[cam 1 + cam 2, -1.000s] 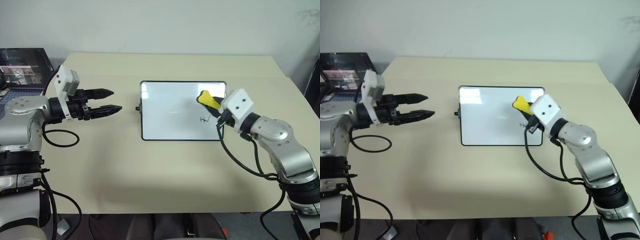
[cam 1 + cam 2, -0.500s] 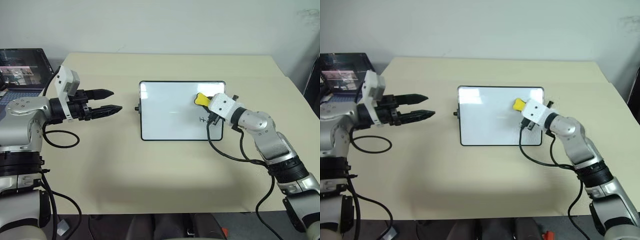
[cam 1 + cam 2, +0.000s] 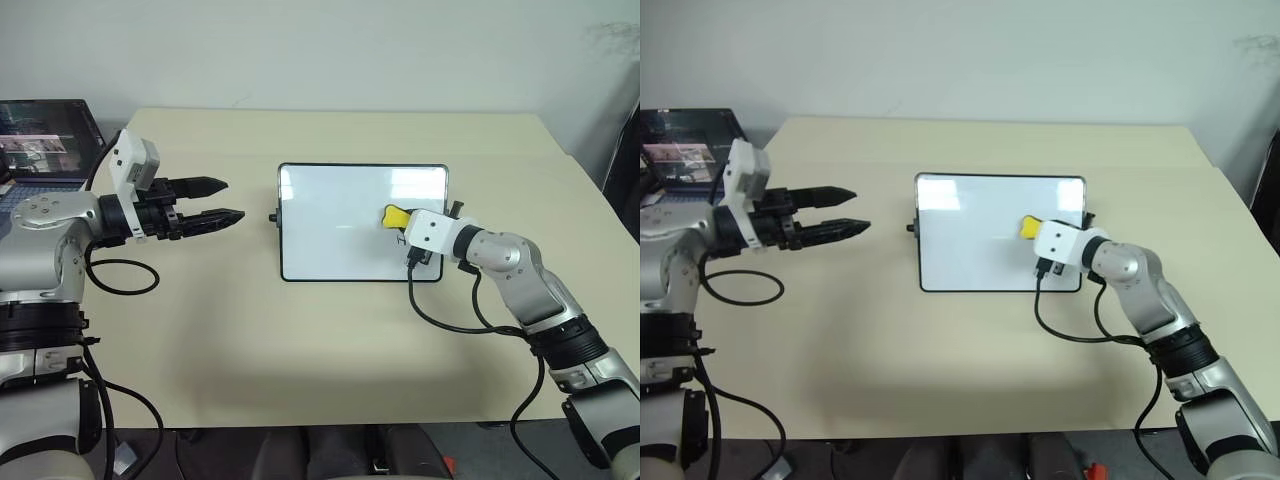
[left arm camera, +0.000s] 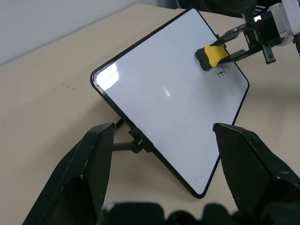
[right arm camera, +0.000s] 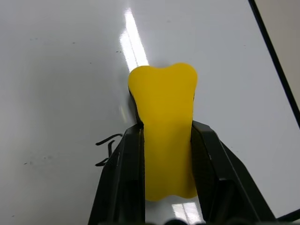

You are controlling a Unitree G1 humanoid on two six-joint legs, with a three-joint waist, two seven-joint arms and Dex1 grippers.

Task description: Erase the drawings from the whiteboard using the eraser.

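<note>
The whiteboard stood propped at a tilt near the middle of the tan table, and everything else could be placed from it. The right gripper reached in over the board's right end, its two black fingers clamped on the sides of the yellow eraser, which stuck out ahead of them. The eraser sat low over the white surface in the board's right part, its dark underside facing the board; whether it actually pressed on the surface I could not tell. Just beside the eraser, between it and the board's near right corner, one small black marker scribble was on the surface, partly tucked under a finger in the right wrist view. The rest of the board looked clean and glossy, with light glare across its far edge. The left gripper hung in the air well off the board's left side, pointing toward it, its fingers spread apart and holding nothing. A laptop stood past the table's far left corner.
</note>
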